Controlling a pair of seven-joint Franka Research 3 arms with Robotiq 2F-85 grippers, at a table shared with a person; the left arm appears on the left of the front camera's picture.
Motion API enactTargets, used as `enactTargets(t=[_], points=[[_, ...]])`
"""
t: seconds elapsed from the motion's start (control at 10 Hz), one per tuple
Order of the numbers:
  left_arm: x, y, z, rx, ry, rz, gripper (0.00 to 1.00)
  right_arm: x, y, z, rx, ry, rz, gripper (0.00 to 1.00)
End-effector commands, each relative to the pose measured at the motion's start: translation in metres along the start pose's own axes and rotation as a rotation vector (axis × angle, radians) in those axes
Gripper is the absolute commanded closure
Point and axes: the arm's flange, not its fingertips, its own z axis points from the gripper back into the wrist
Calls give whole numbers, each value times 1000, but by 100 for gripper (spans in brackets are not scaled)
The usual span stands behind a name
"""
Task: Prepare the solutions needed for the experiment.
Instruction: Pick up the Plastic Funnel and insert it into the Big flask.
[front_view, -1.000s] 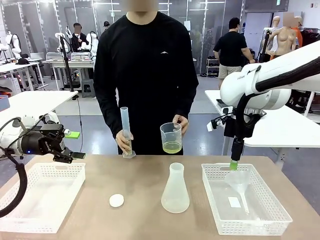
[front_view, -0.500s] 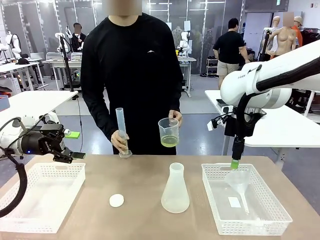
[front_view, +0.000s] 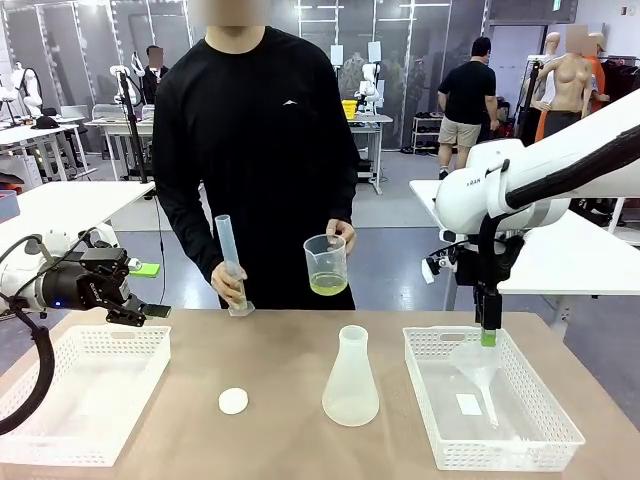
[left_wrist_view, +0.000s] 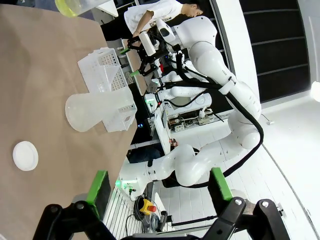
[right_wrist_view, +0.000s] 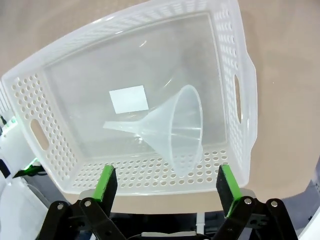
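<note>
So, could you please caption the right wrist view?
Open fingers hover over a funnel lying in the white basket.

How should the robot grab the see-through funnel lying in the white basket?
Probably by the wide cone of the clear plastic funnel, coming straight down from above with the open right gripper. It lies on its side, so the cone stands highest, the thin stem hugs the floor, and the white perforated basket walls off sideways approaches.

End effector (right_wrist_view: 166, 174), jaws apart, hovers over funnel (right_wrist_view: 181, 125) lying in basket (right_wrist_view: 239, 60).
</note>
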Motion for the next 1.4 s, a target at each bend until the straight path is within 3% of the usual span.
enactTargets(t=[0.0,0.9,1.0,1.1,1.2,1.3], points=[[1,0,1,-2,12,-11,0,-1,-19,-3,45,-29,51,0],[1,0,1,-2,12,-11,0,-4,-43,-42,269,-95,157,0],[1,0,1,-2,12,-11,0,-4,-42,-42,291,-75,131,18],[1,0,1,-2,12,-11,0,-3,-42,-43,310,-68,121,18],[1,0,1,-2,12,-11,0,-3,-44,-44,315,-75,117,36],[1,0,1,-2,12,-11,0,-3,-44,-44,331,-89,130,24]])
